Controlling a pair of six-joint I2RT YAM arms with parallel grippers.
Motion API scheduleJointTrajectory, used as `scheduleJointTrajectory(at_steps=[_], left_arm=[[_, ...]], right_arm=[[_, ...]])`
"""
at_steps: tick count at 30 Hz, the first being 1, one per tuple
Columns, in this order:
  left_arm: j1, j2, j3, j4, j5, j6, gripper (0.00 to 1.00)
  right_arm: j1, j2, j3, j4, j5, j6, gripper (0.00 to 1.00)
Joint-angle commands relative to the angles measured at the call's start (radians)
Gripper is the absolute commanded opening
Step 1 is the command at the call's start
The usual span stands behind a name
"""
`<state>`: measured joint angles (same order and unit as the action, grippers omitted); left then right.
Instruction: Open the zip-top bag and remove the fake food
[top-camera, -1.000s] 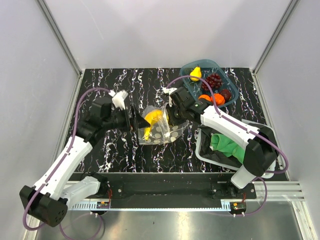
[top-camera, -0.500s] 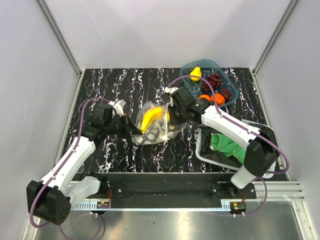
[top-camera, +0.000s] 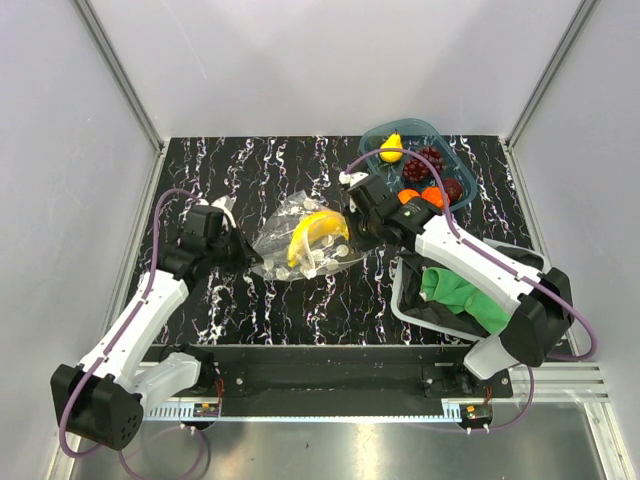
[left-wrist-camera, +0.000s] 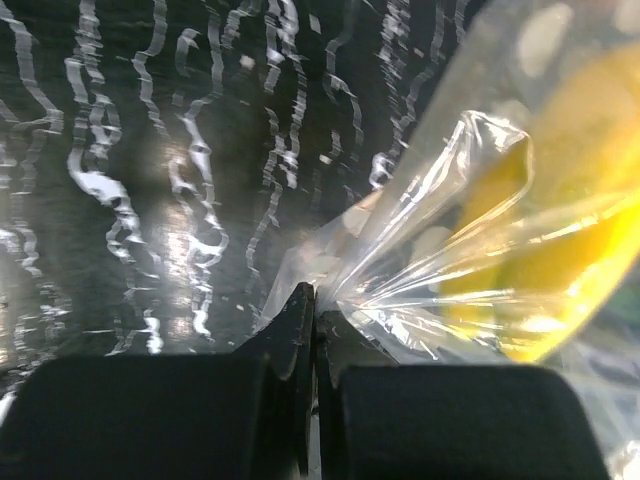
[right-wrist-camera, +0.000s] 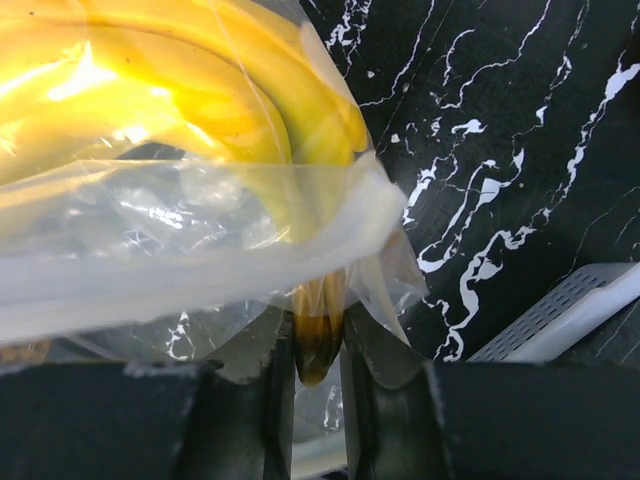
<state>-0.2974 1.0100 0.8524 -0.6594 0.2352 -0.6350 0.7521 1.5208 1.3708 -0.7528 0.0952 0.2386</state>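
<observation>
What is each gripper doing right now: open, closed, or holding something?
Left gripper: closed, pinching the zip-top bag at its edge.
Right gripper: closed on the banana bunch stem.

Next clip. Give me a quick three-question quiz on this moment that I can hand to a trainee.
1. True or false: the banana bunch is already out of the zip-top bag.
2. What lies in the grey bin near the right arm's base? A) green cloth B) a sponge C) a spoon
3. Which one grips the bag: the left gripper, the right gripper, or both?
Key: 1 false, it shows inside the clear plastic. 2 A. 3 the left gripper; the right one is shut on the banana bunch stem.
</observation>
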Motion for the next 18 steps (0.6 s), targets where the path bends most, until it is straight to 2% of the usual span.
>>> scheduleJointTrajectory(at_steps=[1, 2, 3, 9, 11, 16, 18], left_arm=[[0.014, 0.010, 0.037, -0.074, -0.290, 0.018, 0.00], [0.014, 0.012, 0.043, -0.077, -0.344, 0.021, 0.00], [0.014, 0.013, 0.066, -0.080, -0.361, 0.027, 0.00], [0.012, 0.016, 0.131, -0.014, -0.316, 0.130, 0.00], [0.014, 0.025, 0.140, -0.016, -0.364, 0.141, 0.00], [0.014, 0.032, 0.135, -0.039, -0.517, 0.106, 0.00], [0.015, 0.038, 0.129, -0.054, -0.582, 0.090, 0.00]], right_arm=[[-0.005, -0.062, 0.054, -0.045, 0.028, 0.051, 0.00], [-0.007, -0.059, 0.057, -0.046, 0.003, 0.053, 0.00], [-0.007, -0.053, 0.057, -0.045, -0.084, 0.045, 0.00], [0.006, 0.044, 0.109, -0.140, -0.322, 0.056, 0.00], [0.007, 0.058, 0.125, -0.203, -0.295, 0.112, 0.00], [-0.017, 0.052, 0.152, -0.337, -0.068, 0.244, 0.00], [-0.036, 0.045, 0.160, -0.361, -0.043, 0.270, 0.00]])
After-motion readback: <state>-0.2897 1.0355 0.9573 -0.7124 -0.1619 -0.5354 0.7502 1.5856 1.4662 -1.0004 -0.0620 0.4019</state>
